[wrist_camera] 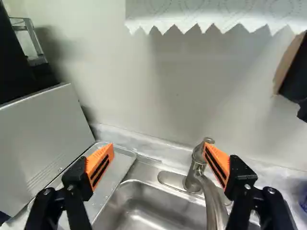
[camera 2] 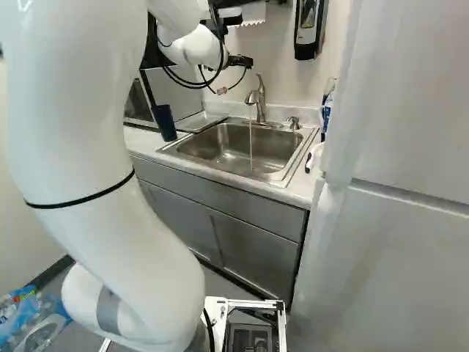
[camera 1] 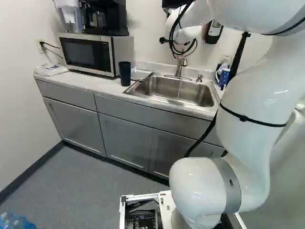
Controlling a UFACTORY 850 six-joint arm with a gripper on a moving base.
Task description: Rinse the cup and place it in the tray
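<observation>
My gripper (camera 2: 240, 61) is held high over the sink, mostly hidden by the wrist. In the wrist view the gripper (wrist_camera: 158, 165) stands wide open, with nothing between its orange pads. A dark blue cup (camera 1: 125, 73) stands upright on the counter, left of the sink; the wrist view does not show it. The shallow metal tray (wrist_camera: 122, 164) lies between the microwave and the sink, beyond one finger. Water runs from the faucet (camera 2: 260, 103) into the steel sink (camera 2: 220, 150). The faucet shows near the other finger in the wrist view.
The microwave (camera 1: 88, 53) stands left of the cup, with a coffee maker on top. A soap dispenser (camera 2: 308, 29) hangs on the wall. A blue mug (camera 1: 222, 75) is right of the sink. Paper towel (wrist_camera: 206, 14) hangs ahead of the gripper. A white cabinet (camera 2: 396, 220) rises at the right.
</observation>
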